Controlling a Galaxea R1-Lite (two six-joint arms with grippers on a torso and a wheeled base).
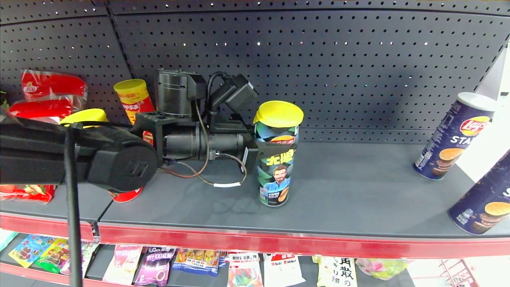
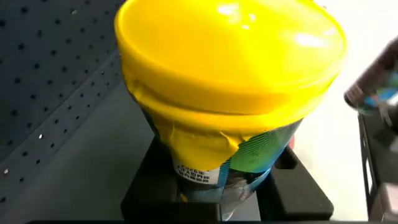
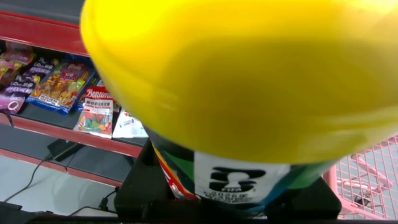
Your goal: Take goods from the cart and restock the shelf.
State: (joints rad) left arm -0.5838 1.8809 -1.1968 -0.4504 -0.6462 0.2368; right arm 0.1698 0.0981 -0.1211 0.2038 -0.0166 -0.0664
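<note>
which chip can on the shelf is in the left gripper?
The green-and-teal cardboard can with a yellow lid, mid-shelf: the left gripper clasps its middle. The red can and the dark blue cans are untouched.

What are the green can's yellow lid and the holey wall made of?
The yellow lid on the green can looks like glossy, bendy plastic: it shines and its rim sits wavy. The back wall looks like dark painted metal, matte, with neat rows of punched holes, though it might be another hard board.
</note>
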